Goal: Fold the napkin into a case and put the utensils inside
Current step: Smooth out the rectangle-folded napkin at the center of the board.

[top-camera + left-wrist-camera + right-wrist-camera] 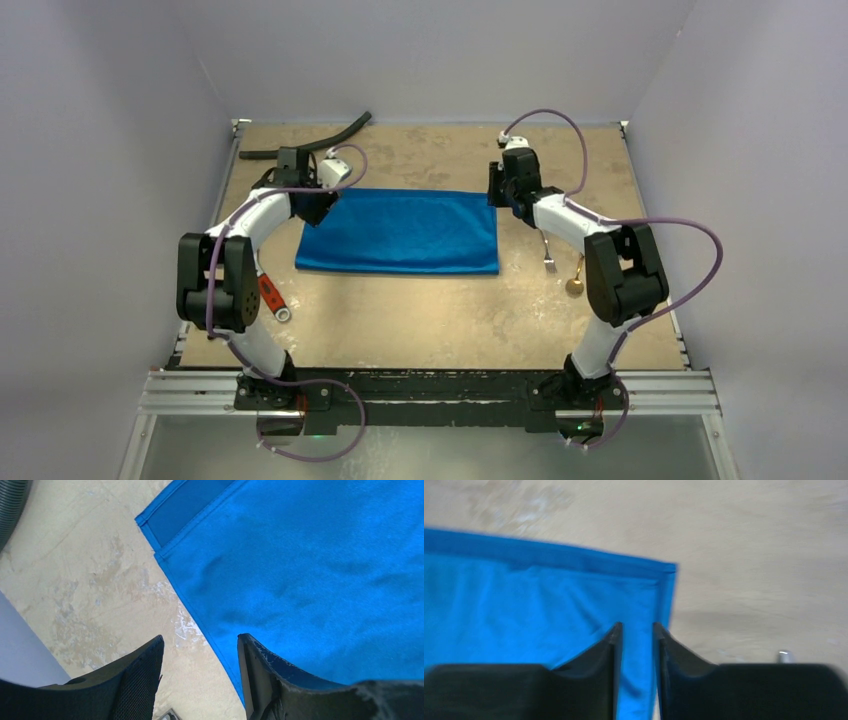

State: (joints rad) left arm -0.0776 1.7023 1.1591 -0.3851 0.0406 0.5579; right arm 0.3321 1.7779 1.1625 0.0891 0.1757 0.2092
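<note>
The napkin [400, 232] lies folded flat in a wide oblong on the table [450, 320]. The left claw [200, 642] is open and holds nothing, straddling the napkin's left edge near its far corner. The right claw [636, 627] is over the napkin's far right corner, jaws slightly parted and gripping nothing. The fork [549, 255] and spoon [575, 283] lie just right of the napkin.

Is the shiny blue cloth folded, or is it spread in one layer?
Folded: the shiny blue satin napkin shows two hemmed layers, slightly offset, at its corner.
</note>
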